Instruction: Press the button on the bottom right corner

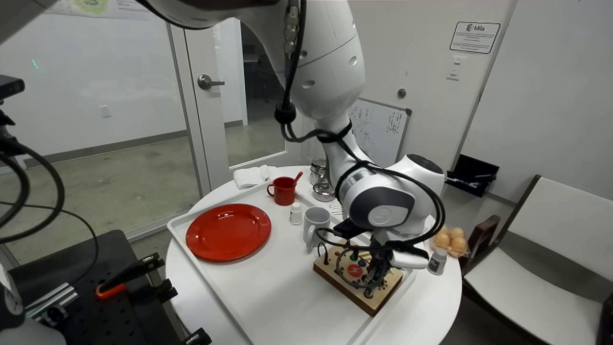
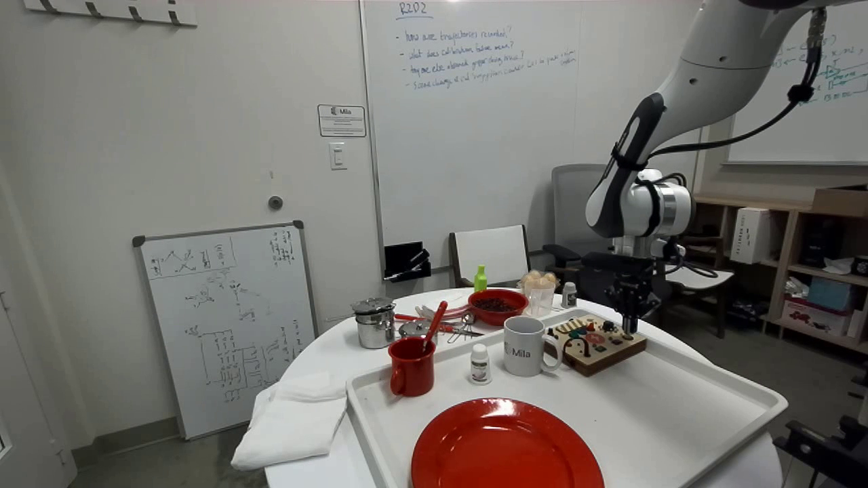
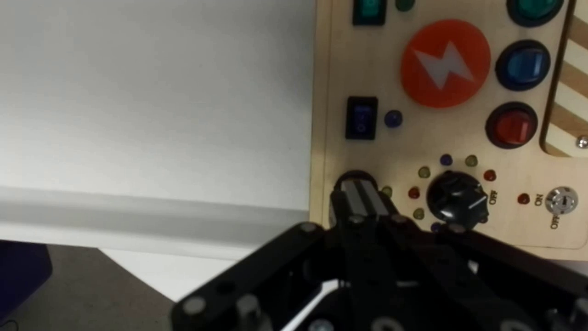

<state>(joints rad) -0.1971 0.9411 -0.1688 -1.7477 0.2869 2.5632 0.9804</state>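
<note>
The pale wooden board [image 1: 348, 293] lies on the tray in both exterior views, and its other side shows here too [image 2: 607, 362]. In the wrist view the board [image 3: 339, 69] carries switches, lights and a red lightning disc. A round black-rimmed button [image 3: 354, 175] sits at its corner, mostly hidden by my fingertips. My gripper [image 3: 360, 186] is shut, fingers together with nothing between them, pointing down over that button. In an exterior view its tips [image 2: 630, 330] are at the board's corner surface. I cannot tell whether the button is pressed down.
A black knob [image 3: 457, 198] stands beside my fingers. A white mug [image 2: 523, 349] stands close to the board. The white tray [image 2: 719, 386] has a raised rim and also holds a red plate [image 1: 228, 232], a red cup [image 1: 284, 191] and a small white bottle [image 1: 296, 214].
</note>
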